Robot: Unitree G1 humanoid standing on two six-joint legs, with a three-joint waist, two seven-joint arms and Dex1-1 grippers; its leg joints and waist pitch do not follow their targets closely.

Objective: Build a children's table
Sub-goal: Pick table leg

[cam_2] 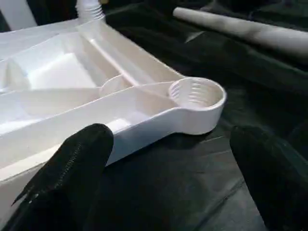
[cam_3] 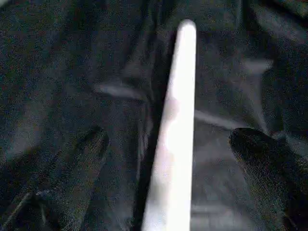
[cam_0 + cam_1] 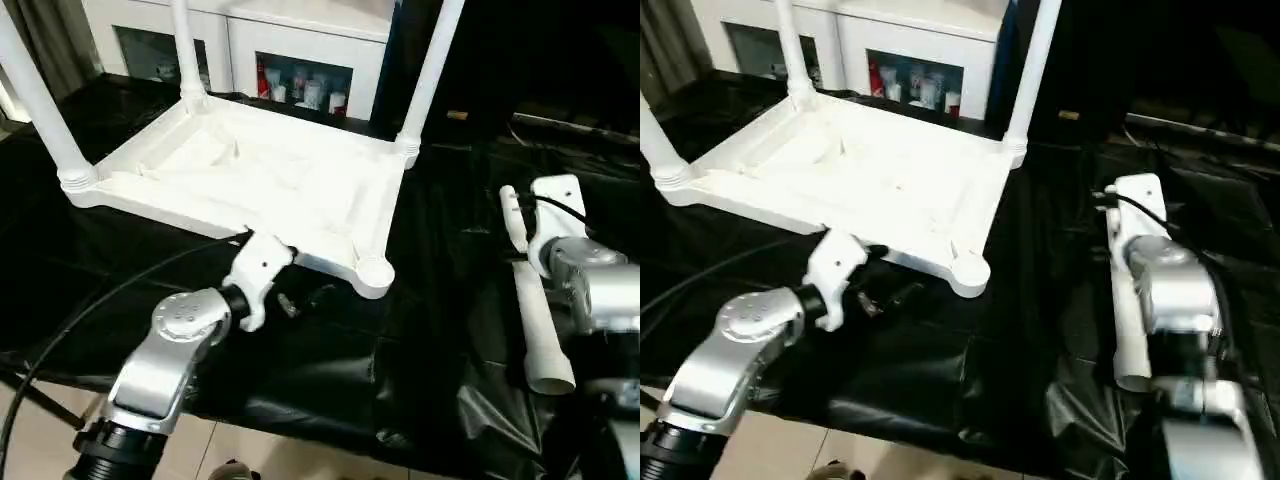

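1. We look down on a black plastic sheet [image 3: 440, 330] covering the work surface, a white cabinet [image 3: 300, 40] behind it.
2. Our left gripper [image 1: 168, 168] is spread wide and empty at the upturned table top [image 3: 250, 170], facing its empty corner socket [image 1: 196, 92].
3. Three legs [image 3: 430, 70] stand in the other sockets.
4. Our right gripper [image 2: 168, 159], spread and empty, straddles the loose fourth leg [image 2: 175, 120] lying on the sheet.
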